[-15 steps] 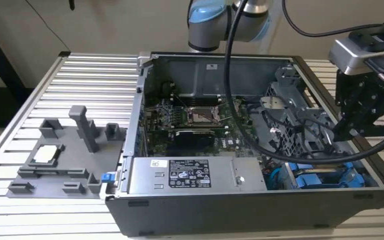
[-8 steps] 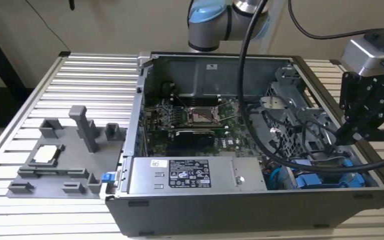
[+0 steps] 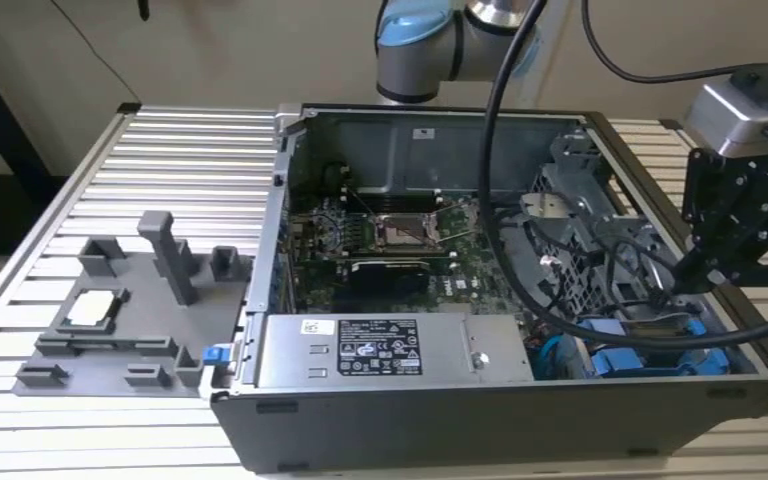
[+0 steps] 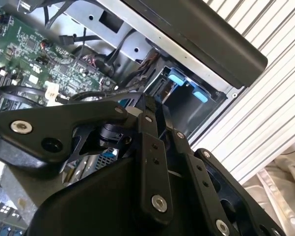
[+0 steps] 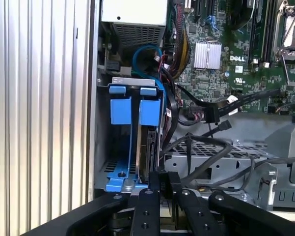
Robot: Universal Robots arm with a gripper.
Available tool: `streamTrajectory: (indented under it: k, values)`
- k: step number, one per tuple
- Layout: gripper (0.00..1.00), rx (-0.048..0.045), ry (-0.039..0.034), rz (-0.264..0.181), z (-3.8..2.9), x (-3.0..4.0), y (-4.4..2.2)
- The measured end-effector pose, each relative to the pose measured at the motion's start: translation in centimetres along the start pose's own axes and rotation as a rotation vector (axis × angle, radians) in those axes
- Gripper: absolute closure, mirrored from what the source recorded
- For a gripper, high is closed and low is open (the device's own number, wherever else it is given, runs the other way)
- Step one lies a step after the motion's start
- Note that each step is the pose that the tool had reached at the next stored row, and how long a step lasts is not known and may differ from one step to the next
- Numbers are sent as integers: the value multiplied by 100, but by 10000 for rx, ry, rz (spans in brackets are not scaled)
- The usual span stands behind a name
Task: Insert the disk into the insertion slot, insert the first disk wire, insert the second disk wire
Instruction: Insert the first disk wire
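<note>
One disk (image 5: 146, 147) stood on edge in the insertion slot (image 5: 119, 183).
That blue-edged bay sat at the near corner of the computer case (image 3: 491, 420), on the exterior view's right; the gripper (image 5: 164, 178) hung at the disk's outer edge, fingers (image 5: 153, 184) nearly together, and whether they pinched anything could not be told.
</note>
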State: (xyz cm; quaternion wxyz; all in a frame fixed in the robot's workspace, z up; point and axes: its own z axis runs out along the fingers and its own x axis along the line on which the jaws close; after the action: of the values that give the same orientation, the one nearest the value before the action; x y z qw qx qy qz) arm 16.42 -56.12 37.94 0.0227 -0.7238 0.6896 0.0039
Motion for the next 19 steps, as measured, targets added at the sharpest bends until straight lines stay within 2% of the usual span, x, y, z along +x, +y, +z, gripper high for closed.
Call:
streamTrajectory:
  k: [4, 7, 10, 19]
  values:
    - [81, -46, -18, 64, 21, 2, -13]
    - [81, -187, -26, 71, 32, 6, -32]
    - [81, -266, -29, 75, 48, 7, -40]
    - [81, -272, -27, 225, 97, 31, -59]
